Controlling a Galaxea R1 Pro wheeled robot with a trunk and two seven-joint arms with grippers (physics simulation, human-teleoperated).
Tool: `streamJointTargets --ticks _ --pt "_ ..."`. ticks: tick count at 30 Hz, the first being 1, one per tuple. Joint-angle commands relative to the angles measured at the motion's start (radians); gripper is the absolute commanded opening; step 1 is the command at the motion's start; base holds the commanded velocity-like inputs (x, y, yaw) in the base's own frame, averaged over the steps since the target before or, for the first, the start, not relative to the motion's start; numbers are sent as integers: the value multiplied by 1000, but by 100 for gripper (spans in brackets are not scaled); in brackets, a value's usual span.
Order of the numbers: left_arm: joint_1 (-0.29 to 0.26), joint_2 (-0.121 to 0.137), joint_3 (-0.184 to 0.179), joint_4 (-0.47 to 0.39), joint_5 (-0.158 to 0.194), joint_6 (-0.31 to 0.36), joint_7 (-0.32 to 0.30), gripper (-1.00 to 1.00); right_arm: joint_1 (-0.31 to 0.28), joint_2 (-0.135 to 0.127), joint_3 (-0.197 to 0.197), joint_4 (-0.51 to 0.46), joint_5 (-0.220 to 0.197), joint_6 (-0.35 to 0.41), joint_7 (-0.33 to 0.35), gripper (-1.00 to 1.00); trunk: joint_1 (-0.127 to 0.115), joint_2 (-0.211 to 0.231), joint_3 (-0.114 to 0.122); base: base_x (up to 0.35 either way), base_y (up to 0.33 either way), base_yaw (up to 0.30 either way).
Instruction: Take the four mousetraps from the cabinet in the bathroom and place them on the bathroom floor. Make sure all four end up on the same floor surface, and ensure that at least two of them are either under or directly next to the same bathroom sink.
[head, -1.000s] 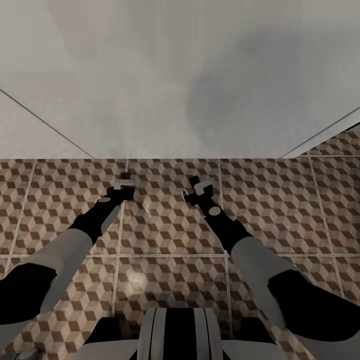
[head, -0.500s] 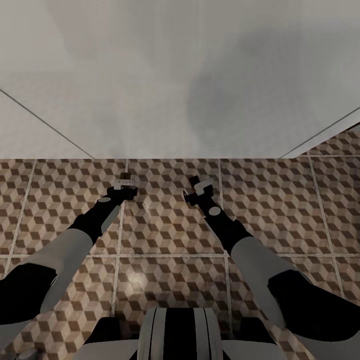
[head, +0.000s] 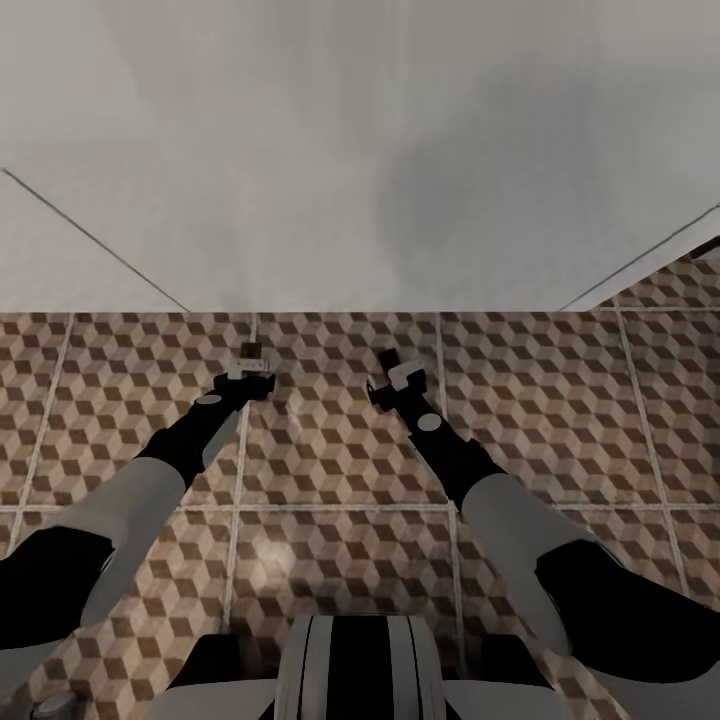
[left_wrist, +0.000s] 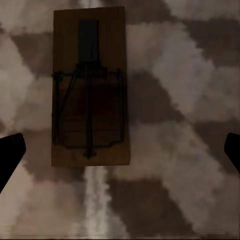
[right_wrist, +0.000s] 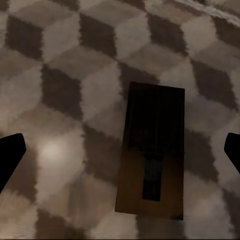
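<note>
Both arms reach down at twelve o'clock toward the bathroom floor (head: 340, 470), just short of the white wall. The left hand (left_wrist: 120, 150) is spread wide and empty above a mousetrap (left_wrist: 90, 85) lying flat on the tiles; likewise the right hand (right_wrist: 120, 150) over another mousetrap (right_wrist: 152, 152), apparently just set down.

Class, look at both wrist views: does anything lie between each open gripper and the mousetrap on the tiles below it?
Nothing visible does. The left mousetrap lies flat on the bathroom floor with only bare tile around it; the right mousetrap likewise. Each gripper's dark fingertips sit wide apart at the picture's edges.
</note>
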Motion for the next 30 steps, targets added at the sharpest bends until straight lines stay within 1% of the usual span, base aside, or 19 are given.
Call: streamJointTargets --ticks 1,9,30 --pt "0 1 -8 -3 10 5 8 100 -1 0 3 1 9 -2 -6 100 0 0 0 -174 0 0" --pt "0 1 -8 -3 10 5 8 100 -1 0 3 1 9 -2 -6 100 0 0 0 -239 0 0" --pt "0 1 -9 -3 10 5 8 100 -1 0 4 1 9 -5 -5 100 0 0 0 -280 0 0"
